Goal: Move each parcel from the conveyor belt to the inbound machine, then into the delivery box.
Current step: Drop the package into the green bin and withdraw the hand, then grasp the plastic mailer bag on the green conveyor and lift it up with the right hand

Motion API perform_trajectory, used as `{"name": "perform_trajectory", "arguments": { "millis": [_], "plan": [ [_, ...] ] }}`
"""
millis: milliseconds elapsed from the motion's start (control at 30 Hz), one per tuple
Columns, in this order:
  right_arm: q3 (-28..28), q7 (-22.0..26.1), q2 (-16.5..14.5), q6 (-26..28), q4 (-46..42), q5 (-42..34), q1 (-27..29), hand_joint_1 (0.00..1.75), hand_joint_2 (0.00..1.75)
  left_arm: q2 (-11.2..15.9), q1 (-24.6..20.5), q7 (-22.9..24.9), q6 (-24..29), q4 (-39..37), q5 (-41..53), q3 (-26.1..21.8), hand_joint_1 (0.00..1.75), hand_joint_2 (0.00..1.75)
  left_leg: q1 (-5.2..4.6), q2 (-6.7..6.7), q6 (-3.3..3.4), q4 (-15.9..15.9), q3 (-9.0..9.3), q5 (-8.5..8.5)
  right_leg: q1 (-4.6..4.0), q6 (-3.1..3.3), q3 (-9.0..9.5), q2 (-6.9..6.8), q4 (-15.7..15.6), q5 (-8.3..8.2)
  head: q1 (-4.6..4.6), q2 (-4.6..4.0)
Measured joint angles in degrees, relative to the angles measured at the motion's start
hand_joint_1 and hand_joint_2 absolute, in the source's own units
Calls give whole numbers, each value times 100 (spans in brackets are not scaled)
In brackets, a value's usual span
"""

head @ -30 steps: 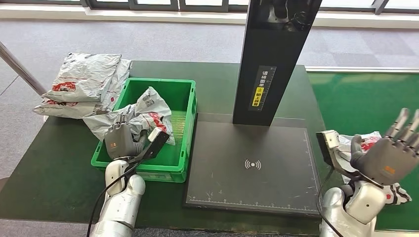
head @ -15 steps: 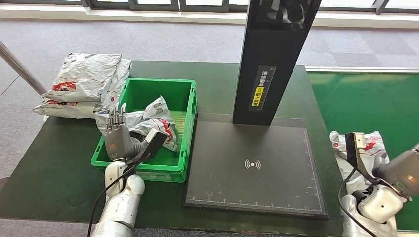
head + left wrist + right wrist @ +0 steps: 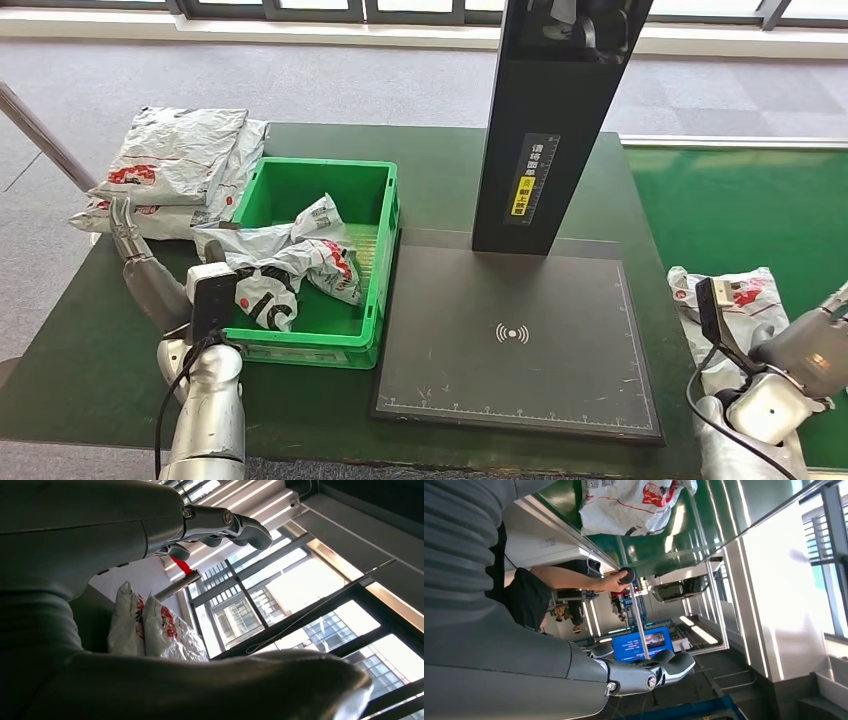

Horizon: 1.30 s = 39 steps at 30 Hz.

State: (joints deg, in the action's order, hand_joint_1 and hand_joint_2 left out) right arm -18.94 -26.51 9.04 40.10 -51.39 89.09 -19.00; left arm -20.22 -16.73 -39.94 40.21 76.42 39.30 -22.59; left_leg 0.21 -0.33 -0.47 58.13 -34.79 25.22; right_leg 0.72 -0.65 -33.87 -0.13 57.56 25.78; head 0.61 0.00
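Left robot hand point(image 3: 140, 268) is raised with fingers extended, empty; right robot hand point(image 3: 812, 348) likewise empty.

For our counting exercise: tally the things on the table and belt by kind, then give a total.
Parcels in the crate: 1, crumpled, perhaps more
Parcels stacked beside it: 2 or more
Parcels on the belt: 1
Green crates: 1
Scanners: 1
Total: 6 or more

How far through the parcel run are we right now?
Done: crumpled parcels lie in the green box. In hand: nothing; the left hand is beside the box, outside it, and holds nothing, and the right hand is near the belt parcel with no grip visible. Left: that parcel on the conveyor needs the scanner pad, then the box.
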Motion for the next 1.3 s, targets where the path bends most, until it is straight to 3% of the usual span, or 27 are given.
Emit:
{"name": "perform_trajectory", "arguments": {
  "millis": [133, 467, 833, 967, 1300],
  "plan": [
    [-64, -133, 74, 1, 532, 2, -138, 0, 175, 9, 72, -19, -1, 557, -501, 15, 0, 175, 0, 3, 0, 0, 0, 0, 0, 0, 0, 4, 0, 0, 1, 0],
    [-115, -508, 161, -48, 1813, 5, -467, 0, 175, 74, 278, -32, -3, 1427, -1568, 685, 0, 175, 0, 0, 0, 0, -2, 0, 0, 0, 2, -1, 0, 0, 1, 0],
    [-200, -509, 199, -1155, 2898, -54, -976, 0, 175, 138, 539, -34, -5, 2120, -1959, 1078, 0, 175, 1, 6, -1, 0, 1, 1, -1, 0, 1, 7, 0, 0, 1, 0],
    [-396, -306, 198, -1644, 3069, -247, -1091, 175, 175, 163, 680, -34, -5, 2231, -1977, 1184, 0, 175, 0, 5, -1, 0, 2, 1, 0, 0, 2, 7, 0, 0, 1, 0],
    [-768, -152, 199, -2220, 3221, -389, -1133, 175, 175, 184, 727, -33, -9, 2235, -2005, 1297, 0, 175, 1, 3, 0, 0, 8, 1, -1, -2, 9, 2, -2, 1, 1, 0]
  ]
}}
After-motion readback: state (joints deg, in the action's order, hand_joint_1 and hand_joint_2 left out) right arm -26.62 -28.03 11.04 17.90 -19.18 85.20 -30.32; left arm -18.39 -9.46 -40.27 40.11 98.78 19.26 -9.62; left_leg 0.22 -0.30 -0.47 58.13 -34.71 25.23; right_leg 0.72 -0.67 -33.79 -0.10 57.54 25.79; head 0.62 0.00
